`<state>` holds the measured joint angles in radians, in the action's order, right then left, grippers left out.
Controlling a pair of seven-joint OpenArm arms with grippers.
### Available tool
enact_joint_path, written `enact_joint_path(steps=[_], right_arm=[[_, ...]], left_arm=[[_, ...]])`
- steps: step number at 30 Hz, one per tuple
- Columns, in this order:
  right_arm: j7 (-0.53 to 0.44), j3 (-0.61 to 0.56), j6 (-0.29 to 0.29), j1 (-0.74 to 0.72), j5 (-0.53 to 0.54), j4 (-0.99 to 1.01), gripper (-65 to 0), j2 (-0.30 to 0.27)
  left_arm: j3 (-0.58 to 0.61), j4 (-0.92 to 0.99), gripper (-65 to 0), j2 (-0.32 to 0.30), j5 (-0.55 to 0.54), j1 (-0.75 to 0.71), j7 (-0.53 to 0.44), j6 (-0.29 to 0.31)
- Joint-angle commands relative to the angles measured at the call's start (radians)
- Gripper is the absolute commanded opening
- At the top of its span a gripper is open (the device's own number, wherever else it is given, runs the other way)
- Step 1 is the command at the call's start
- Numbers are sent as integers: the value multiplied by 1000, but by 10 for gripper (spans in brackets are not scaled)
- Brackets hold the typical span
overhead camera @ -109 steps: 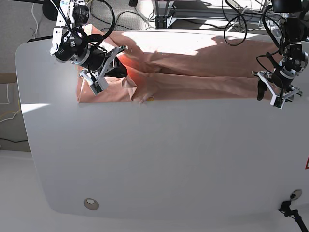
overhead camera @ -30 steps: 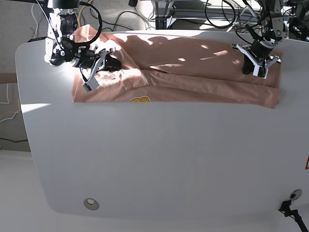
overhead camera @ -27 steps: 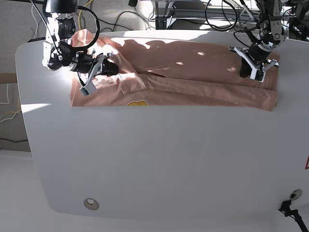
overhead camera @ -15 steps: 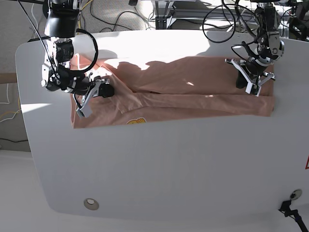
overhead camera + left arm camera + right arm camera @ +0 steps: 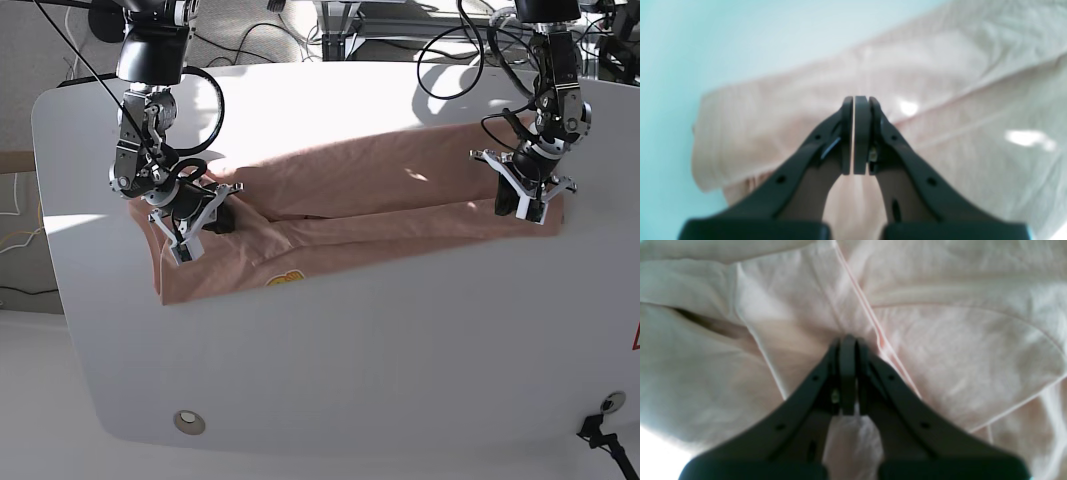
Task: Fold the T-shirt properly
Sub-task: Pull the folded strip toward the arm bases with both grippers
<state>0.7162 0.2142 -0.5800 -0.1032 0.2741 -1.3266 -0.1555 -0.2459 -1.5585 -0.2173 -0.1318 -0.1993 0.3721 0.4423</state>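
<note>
Only the right (image 5: 190,232) gripper clamps the shirt (image 5: 350,200) (apparently mid-drag); next, lay flat.

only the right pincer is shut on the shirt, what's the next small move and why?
Probably open the left pincer and take hold of the shirt's end with it. The left pincer is empty and only the right pincer is clamped on the T-shirt, which lies as a long folded band across the table with clear tabletop in front of it.

The T-shirt (image 5: 370,195) lies as a long band across the white table (image 5: 350,350), with the right gripper (image 5: 197,225) closed on one end and the left gripper shut, empty, above the other.
</note>
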Motion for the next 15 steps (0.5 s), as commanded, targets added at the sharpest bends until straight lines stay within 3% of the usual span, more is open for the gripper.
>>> enact_joint_path(steps=[1,10,13,15], right_arm=[[18,0,5,-23,-25,-11,-650,4],[41,1,5,30,-25,-175,-650,4],[84,3,5,41,-25,-255,-650,4],[113,3,5,56,-25,-291,-650,6]], left_arm=[[-3,-13,-650,-11,-12,10,-22,-1],[-60,-159,-650,-14,-16,16,115,3],[-137,-211,-374,-9,-29,-6,146,3],[-192,-242,-243,-11,-108,-16,186,3]])
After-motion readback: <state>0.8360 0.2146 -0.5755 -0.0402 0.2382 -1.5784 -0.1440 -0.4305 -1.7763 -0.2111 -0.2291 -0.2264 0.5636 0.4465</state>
